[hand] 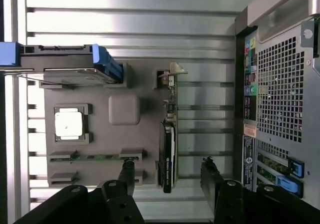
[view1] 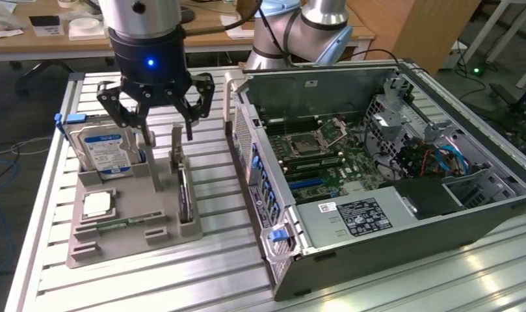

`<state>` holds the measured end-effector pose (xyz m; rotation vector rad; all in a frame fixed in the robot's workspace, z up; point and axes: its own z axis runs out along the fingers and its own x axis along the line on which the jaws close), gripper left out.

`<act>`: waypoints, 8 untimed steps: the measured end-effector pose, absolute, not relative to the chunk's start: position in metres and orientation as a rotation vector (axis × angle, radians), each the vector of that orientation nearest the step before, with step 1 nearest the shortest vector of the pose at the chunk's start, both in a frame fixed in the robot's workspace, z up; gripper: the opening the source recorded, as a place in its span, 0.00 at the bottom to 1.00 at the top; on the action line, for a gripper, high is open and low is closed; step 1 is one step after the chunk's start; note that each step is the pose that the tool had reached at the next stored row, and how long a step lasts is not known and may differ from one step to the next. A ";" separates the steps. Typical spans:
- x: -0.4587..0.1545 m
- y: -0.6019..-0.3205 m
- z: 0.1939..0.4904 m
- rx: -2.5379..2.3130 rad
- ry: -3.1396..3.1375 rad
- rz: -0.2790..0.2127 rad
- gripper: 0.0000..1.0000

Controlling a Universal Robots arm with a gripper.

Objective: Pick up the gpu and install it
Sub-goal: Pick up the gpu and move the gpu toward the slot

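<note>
My pincer [view1: 169, 138] hangs open and empty above the tray [view1: 128, 218]. The gpu [hand: 169, 151] stands on edge in its slot just below, one end between my fingers. I judge its long axis crosses the gap squarely, flat faces toward each finger.

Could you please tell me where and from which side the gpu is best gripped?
Likely by its upper edge, from straight above: the gpu stands on edge in the grey holder, both flat faces exposed, so the open pincer can close across its thin width. The holder covers its lower edge.
</note>
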<state>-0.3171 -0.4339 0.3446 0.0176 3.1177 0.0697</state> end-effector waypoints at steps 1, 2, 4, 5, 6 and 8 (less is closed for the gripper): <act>-0.317 -0.435 0.343 0.018 3.118 0.070 0.65; -0.317 -0.435 0.341 0.017 3.118 0.070 0.65; -0.316 -0.436 0.337 0.014 3.118 0.070 0.65; -0.316 -0.436 0.335 0.012 3.118 0.070 0.65; -0.316 -0.436 0.334 0.009 3.118 0.070 0.65; -0.316 -0.436 0.330 0.005 3.118 0.070 0.65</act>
